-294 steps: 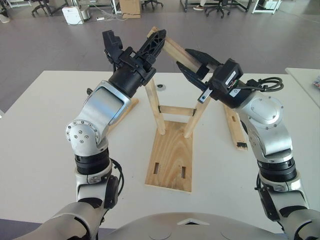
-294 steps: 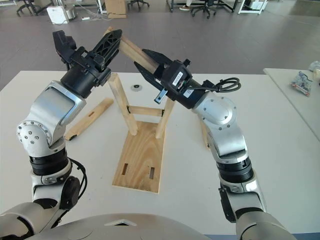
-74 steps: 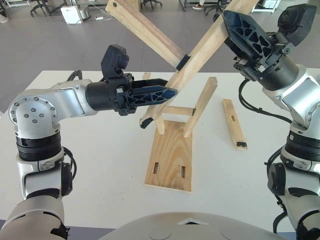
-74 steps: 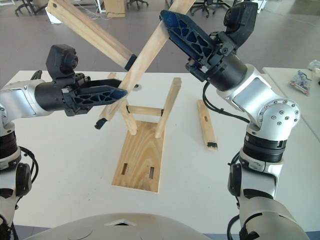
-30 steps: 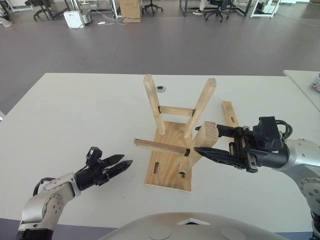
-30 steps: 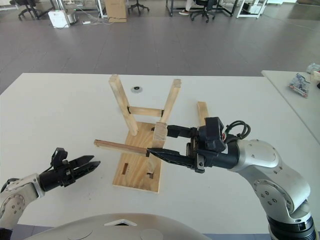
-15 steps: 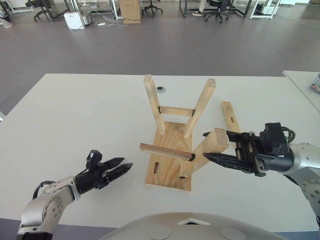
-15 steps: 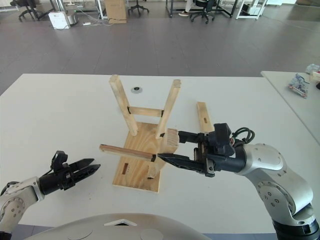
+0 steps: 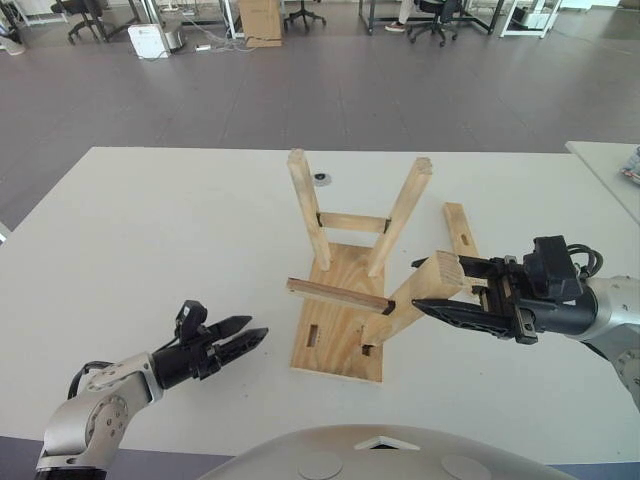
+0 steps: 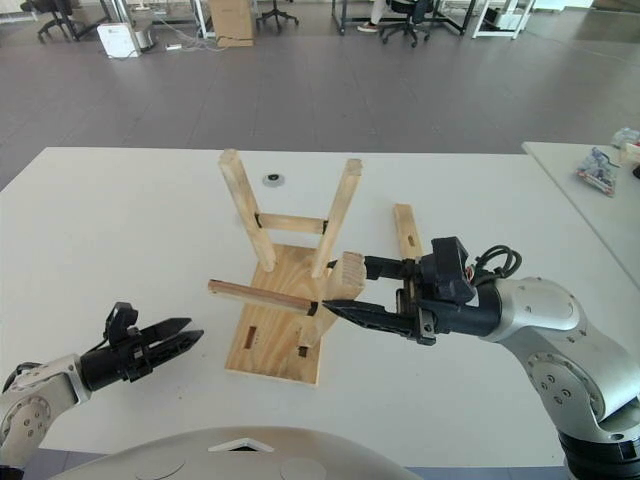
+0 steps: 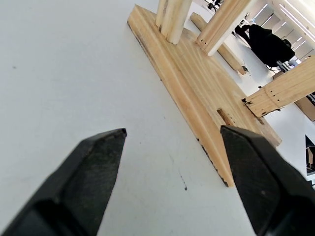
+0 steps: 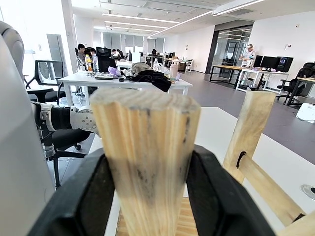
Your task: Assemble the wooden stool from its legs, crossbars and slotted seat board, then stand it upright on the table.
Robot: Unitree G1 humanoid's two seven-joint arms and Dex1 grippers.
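**A:** Status of the build?

**B:** Roughly half done, at a guess. Find the seat board [image 9: 340, 352] flat at the middle of the tabletop [image 9: 150, 230]. Count two far legs [image 9: 307, 208] upright in its far slots, joined by a crossbar [image 9: 350, 221].

**A:** And the near end?

**B:** In progress. Note a third leg [image 9: 395, 316] clamped in the right hand [image 9: 430, 285], tilted, foot at the near right slot. Cannot tell whether seated. Carries a second crossbar [image 9: 335, 293] jutting left, free end in the air above the board.

**A:** Fourth leg [image 9: 462, 235]?

**B:** Lying loose on the tabletop, far right, apart from the board. Not yet fitted.

**A:** Left hand [image 9: 255, 326]?

**B:** Low over the near left of the tabletop, fingers apart, empty.

**A:** Left to do?

**B:** Seat the third leg. Fit the fourth onto the free crossbar end and into the near left slot. Then flip and stand upright. Judged from the layout alone.
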